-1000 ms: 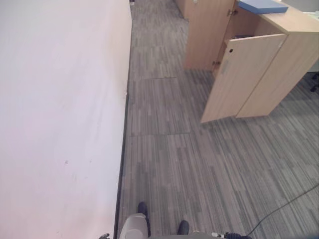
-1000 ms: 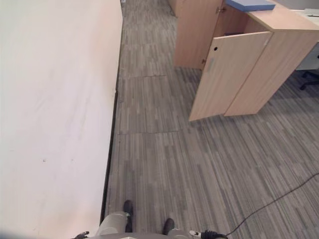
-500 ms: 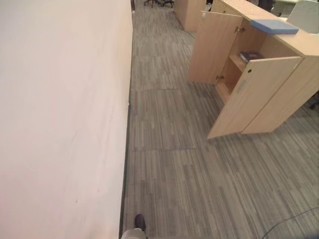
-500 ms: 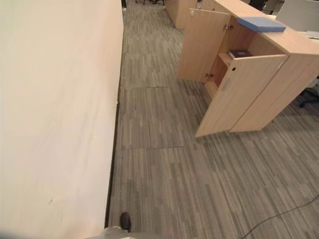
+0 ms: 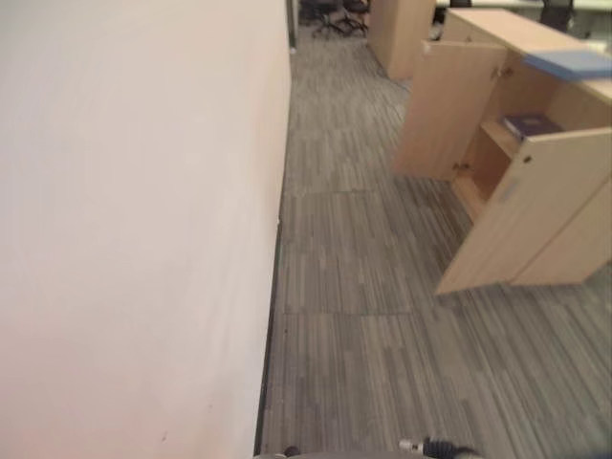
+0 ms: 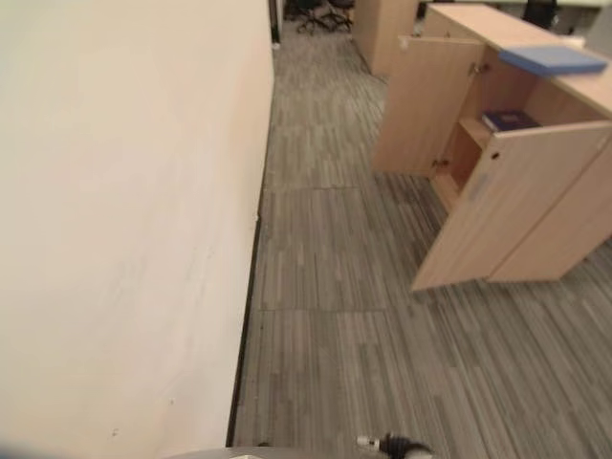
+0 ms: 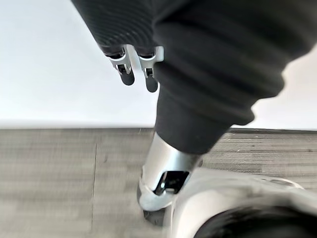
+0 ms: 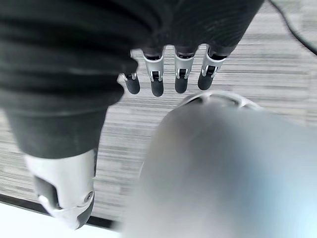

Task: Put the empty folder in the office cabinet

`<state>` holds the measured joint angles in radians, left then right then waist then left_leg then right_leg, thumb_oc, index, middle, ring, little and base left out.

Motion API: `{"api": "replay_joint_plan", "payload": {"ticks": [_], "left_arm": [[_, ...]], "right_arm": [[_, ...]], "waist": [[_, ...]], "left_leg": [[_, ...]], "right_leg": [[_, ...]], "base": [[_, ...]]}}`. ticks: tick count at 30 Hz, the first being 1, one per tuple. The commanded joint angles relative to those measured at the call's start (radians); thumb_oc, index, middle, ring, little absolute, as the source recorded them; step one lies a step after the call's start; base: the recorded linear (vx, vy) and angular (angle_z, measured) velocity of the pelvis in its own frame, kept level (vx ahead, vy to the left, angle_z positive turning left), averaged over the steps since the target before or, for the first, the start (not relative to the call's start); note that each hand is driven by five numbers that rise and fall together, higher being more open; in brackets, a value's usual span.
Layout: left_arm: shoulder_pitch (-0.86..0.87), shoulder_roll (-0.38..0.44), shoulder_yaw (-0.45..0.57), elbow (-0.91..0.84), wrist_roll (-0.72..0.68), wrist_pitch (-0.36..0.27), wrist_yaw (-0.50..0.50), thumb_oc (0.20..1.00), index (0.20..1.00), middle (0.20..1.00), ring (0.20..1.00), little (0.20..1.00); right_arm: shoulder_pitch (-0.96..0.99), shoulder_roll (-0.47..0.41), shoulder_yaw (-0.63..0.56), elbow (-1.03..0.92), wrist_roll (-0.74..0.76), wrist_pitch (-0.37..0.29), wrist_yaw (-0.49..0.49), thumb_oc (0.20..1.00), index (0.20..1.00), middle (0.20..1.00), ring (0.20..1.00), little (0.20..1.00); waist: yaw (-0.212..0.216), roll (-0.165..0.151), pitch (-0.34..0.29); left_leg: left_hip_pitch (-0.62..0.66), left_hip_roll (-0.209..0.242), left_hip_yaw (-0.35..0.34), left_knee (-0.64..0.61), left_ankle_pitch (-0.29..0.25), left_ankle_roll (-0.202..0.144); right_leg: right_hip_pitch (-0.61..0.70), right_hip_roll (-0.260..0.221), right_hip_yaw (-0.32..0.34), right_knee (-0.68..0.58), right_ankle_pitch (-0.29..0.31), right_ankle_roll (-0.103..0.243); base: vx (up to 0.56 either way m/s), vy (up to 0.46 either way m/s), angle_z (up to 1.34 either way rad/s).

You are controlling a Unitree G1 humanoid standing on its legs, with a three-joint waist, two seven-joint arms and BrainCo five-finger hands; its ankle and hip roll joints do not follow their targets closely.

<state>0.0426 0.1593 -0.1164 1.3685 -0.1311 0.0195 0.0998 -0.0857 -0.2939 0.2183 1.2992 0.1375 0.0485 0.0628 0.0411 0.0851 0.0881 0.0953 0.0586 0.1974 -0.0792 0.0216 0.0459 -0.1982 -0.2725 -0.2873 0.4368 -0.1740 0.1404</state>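
Note:
A light wooden office cabinet (image 5: 564, 239) stands at the right with both doors swung open. A flat blue folder (image 5: 581, 63) lies on its top. On the shelf inside rests a dark book (image 6: 510, 120). My left hand (image 7: 150, 79) hangs over the carpet near the wall, fingers relaxed and empty. My right hand (image 8: 157, 79) also hangs down over the carpet, its fingers straight and its thumb (image 8: 64, 191) apart, holding nothing. Both hands are far from the cabinet.
A white wall (image 5: 134, 210) runs along the left. Grey striped carpet (image 5: 363, 287) forms an aisle between the wall and the cabinet. The near cabinet door (image 5: 521, 210) juts into the aisle. Another wooden unit (image 5: 402, 33) and office chairs (image 5: 330, 11) stand at the far end.
The whole picture has shifted: the camera has tilted up and turned, so the cabinet sits further right and its inner shelf and the far corridor have come into view.

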Motion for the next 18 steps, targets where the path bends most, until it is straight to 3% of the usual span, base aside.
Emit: {"api": "replay_joint_plan", "payload": {"ticks": [1,2,3,4,5,6,8,11,14,16,18], "left_arm": [[-0.043,0.058,0.031,0.013,0.038,-0.016,0.012,1.000,1.000,1.000,1.000,1.000],[-0.043,0.058,0.031,0.013,0.038,-0.016,0.012,1.000,1.000,1.000,1.000,1.000],[-0.040,0.060,0.040,0.026,0.050,-0.016,0.003,1.000,1.000,1.000,1.000,1.000],[-0.040,0.062,0.046,0.031,0.057,-0.016,-0.001,1.000,1.000,1.000,1.000,1.000],[-0.038,0.065,0.052,0.038,0.060,-0.015,-0.005,1.000,1.000,1.000,1.000,1.000],[-0.032,0.064,0.061,0.047,0.066,-0.016,-0.009,1.000,1.000,1.000,1.000,1.000],[-0.024,0.061,0.068,0.055,0.063,-0.015,-0.005,1.000,1.000,1.000,1.000,1.000],[-0.010,0.049,0.081,0.063,0.054,-0.010,-0.009,1.000,1.000,1.000,1.000,1.000],[-0.007,0.039,0.079,0.061,0.040,-0.010,-0.012,1.000,1.000,1.000,1.000,1.000],[-0.014,0.036,0.066,0.055,0.032,-0.015,-0.017,1.000,1.000,1.000,1.000,1.000],[-0.026,0.035,0.050,0.038,0.029,-0.018,-0.018,1.000,1.000,1.000,1.000,1.000]], "right_arm": [[-0.027,0.039,0.017,0.015,0.023,-0.002,0.001,1.000,1.000,1.000,1.000,1.000],[-0.027,0.039,0.017,0.015,0.023,-0.002,0.001,1.000,1.000,1.000,1.000,1.000],[-0.024,0.041,0.010,0.023,0.031,-0.002,0.002,1.000,1.000,1.000,1.000,1.000],[-0.020,0.042,0.004,0.031,0.031,-0.001,0.002,1.000,1.000,1.000,1.000,1.000],[-0.014,0.041,-0.002,0.038,0.032,0.000,0.003,1.000,1.000,1.000,1.000,1.000],[0.007,0.038,-0.013,0.060,0.034,0.003,0.002,1.000,1.000,1.000,1.000,1.000],[0.015,0.038,-0.013,0.068,0.031,0.002,0.002,1.000,1.000,1.000,1.000,1.000],[0.036,0.031,-0.037,0.090,0.050,0.004,0.006,1.000,1.000,1.000,1.000,1.000],[0.045,0.023,-0.043,0.108,0.049,0.008,0.010,1.000,1.000,1.000,1.000,1.000],[0.047,0.020,-0.040,0.114,0.051,0.007,0.014,1.000,1.000,1.000,1.000,1.000],[0.044,0.020,-0.041,0.118,0.060,0.009,0.014,1.000,1.000,1.000,1.000,1.000]], "waist": [[-0.012,-0.083,0.063],[-0.013,-0.082,0.065],[-0.035,-0.111,0.069],[-0.043,-0.123,0.069],[-0.048,-0.132,0.067],[-0.047,-0.140,0.048],[-0.048,-0.136,0.037],[-0.058,-0.120,0.013],[-0.062,-0.106,0.009],[-0.066,-0.112,0.011],[-0.068,-0.119,0.016]], "left_leg": [[0.032,-0.167,-0.060,-0.008,-0.060,-0.011],[0.035,-0.166,-0.061,-0.008,-0.061,-0.011],[0.059,-0.190,-0.095,-0.008,-0.083,-0.011],[0.069,-0.201,-0.114,-0.008,-0.094,-0.010],[0.075,-0.210,-0.132,-0.008,-0.103,-0.007],[0.083,-0.217,-0.159,-0.008,-0.126,-0.006],[0.092,-0.212,-0.162,-0.008,-0.137,-0.006],[0.122,-0.175,-0.181,-0.008,-0.156,-0.012],[0.158,-0.118,-0.183,-0.002,-0.173,-0.041],[0.143,-0.084,-0.162,0.089,-0.201,-0.067],[0.109,-0.042,-0.127,0.222,-0.168,-0.098]], "right_leg": [[-0.006,0.109,0.014,-0.285,0.354,-0.002],[-0.002,0.110,0.013,-0.288,0.355,-0.002],[-0.041,0.179,0.045,-0.399,0.403,0.019],[-0.053,0.204,0.062,-0.440,0.422,0.026],[-0.062,0.215,0.070,-0.458,0.443,0.034],[-0.013,0.214,0.061,-0.516,0.436,0.021],[-0.006,0.210,0.049,-0.508,0.443,0.016],[-0.002,0.216,0.057,-0.473,0.422,-0.002],[0.009,0.221,0.054,-0.422,0.361,-0.024],[0.038,0.222,0.049,-0.398,0.322,-0.041],[0.089,0.237,0.050,-0.397,0.286,-0.060]], "base": [[0.15,-0.074,0.23],[0.24,-0.085,0.39],[0.24,-0.078,0.92],[0.32,-0.110,0.92],[0.34,-0.153,0.59],[0.33,-0.162,0.25],[0.22,-0.108,0.43],[0.29,-0.136,0.30],[0.30,-0.181,0.12],[0.26,-0.216,0.08],[0.26,-0.242,0.07]]}}
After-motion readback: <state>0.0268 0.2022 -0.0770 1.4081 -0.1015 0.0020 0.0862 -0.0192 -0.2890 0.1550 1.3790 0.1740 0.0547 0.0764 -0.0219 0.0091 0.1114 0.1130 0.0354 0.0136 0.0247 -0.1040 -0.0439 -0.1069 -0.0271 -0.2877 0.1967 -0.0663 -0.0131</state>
